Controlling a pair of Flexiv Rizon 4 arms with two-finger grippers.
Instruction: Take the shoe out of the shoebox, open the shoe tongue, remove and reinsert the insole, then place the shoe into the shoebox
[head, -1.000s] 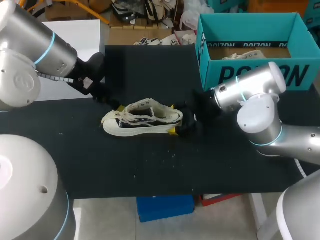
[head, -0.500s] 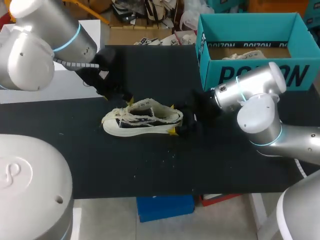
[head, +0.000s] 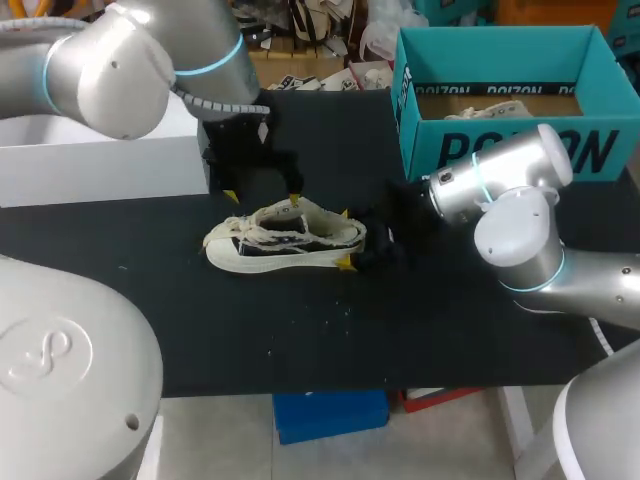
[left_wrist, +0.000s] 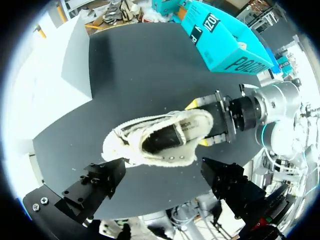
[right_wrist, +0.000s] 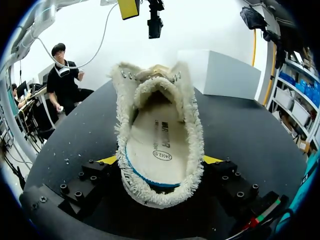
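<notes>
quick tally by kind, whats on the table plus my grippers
shoes: 2
insole, inside the shoe: 1
teal shoebox: 1
white box: 1
grippers: 2 (left gripper, right gripper)
total: 7

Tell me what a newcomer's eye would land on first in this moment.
The frayed white shoe in the middle of the black table draws the eye first, its heel clamped in the right gripper. The left gripper hangs open just above the shoe. The open teal shoebox stands at the table's far right corner.
</notes>
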